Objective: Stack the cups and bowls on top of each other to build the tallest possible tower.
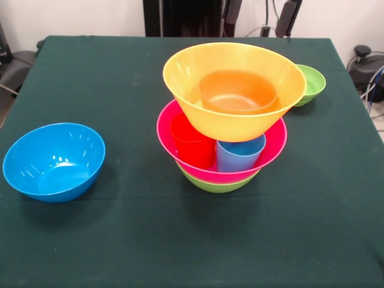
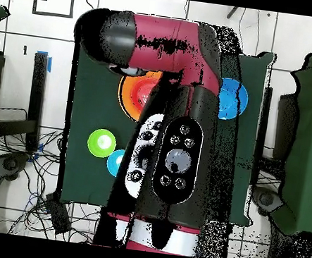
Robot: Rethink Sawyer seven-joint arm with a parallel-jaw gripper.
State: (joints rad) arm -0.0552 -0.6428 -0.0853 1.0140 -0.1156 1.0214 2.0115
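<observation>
Dark green cloth covers the table (image 1: 90,240), and behind its far edge we see a pale wall and black equipment.

Near the middle of the table stands the tower (image 1: 231,120). We read it from the bottom up:

1. A green bowl (image 1: 217,185) sits on the cloth; only its lower rim shows.
2. A large pink bowl (image 1: 273,147) is nested in the green bowl.
3. A red cup (image 1: 193,141) and a light blue cup (image 1: 239,155) stand upright inside the pink bowl, side by side, the red one on the picture's left.
4. A large yellow-orange bowl (image 1: 234,90) rests on top of the cups and tilts slightly.
5. A small orange bowl (image 1: 238,91) lies inside the yellow-orange bowl.

A medium blue bowl (image 1: 54,161) stands alone, well apart from the tower, near the left edge of the table in the front view. A small green bowl (image 1: 311,84) sits just behind the tower on the right, partly hidden by the yellow-orange bowl.

From overhead, the red and black arm (image 2: 177,45) covers most of the table. Beside it we see the medium blue bowl (image 2: 232,98), the small green bowl (image 2: 101,143) and a small blue bowl (image 2: 116,162), which is partly hidden by the arm.

The front view shows the gripper's fingers at the top.
</observation>
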